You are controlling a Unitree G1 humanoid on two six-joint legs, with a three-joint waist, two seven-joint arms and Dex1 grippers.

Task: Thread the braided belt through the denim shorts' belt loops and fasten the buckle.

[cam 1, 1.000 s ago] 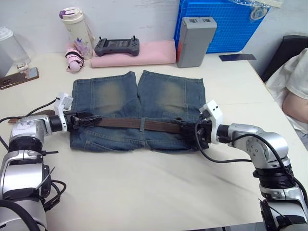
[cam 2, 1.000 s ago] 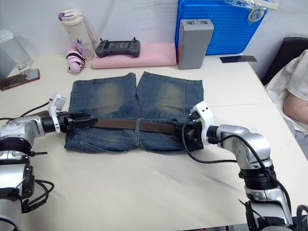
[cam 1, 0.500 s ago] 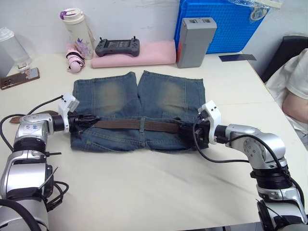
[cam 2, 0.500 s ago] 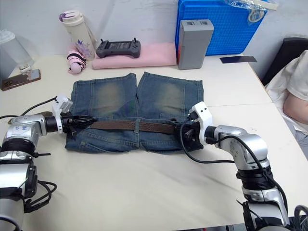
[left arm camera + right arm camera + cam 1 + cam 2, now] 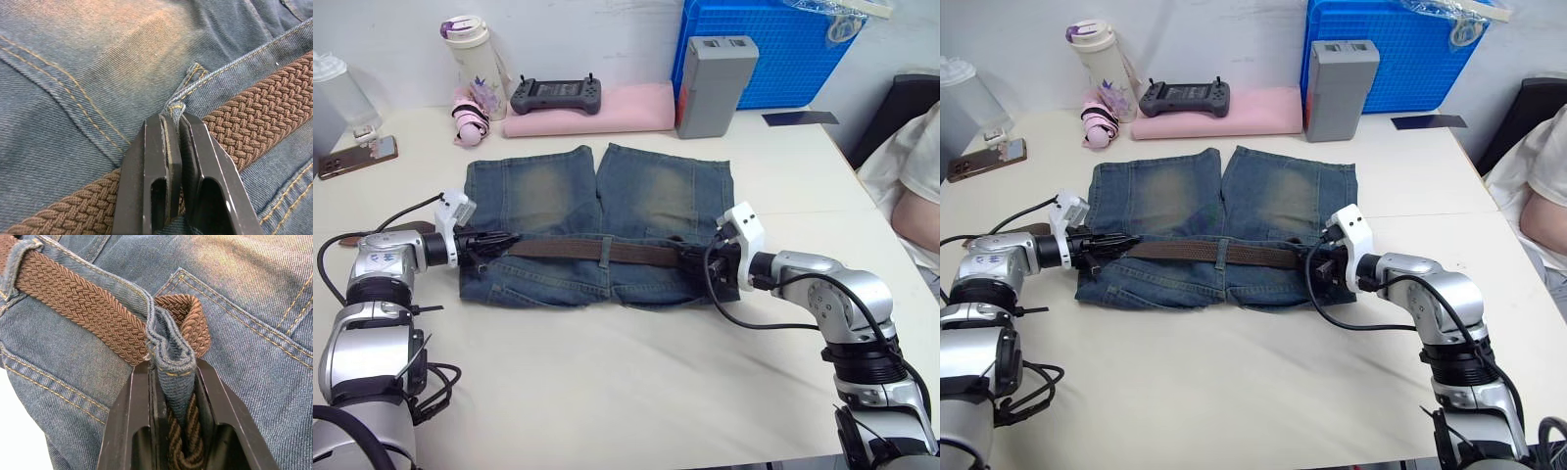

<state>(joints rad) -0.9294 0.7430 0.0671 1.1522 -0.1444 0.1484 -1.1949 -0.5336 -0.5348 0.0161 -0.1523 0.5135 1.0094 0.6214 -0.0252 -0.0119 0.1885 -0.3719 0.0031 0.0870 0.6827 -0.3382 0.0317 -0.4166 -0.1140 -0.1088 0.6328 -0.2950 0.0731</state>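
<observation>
We see one pair of denim shorts (image 5: 592,220) lying flat on the counter (image 5: 626,382), with one braided belt (image 5: 597,252) running along the waistband. At one waistband end, the left hand (image 5: 172,128) is clenched on a belt loop (image 5: 183,93), with the belt passing beneath its fingers (image 5: 154,161). At the opposite end, the right hand (image 5: 172,369) is grasping a fold of denim and belt together. Beyond the shorts' hems lies one pink cloth (image 5: 592,106).

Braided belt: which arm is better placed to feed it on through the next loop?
Probably the right. Its tool pinches a belt loop with the braided belt bunched there; the left tool grips a belt loop that the strap already runs through.
</observation>
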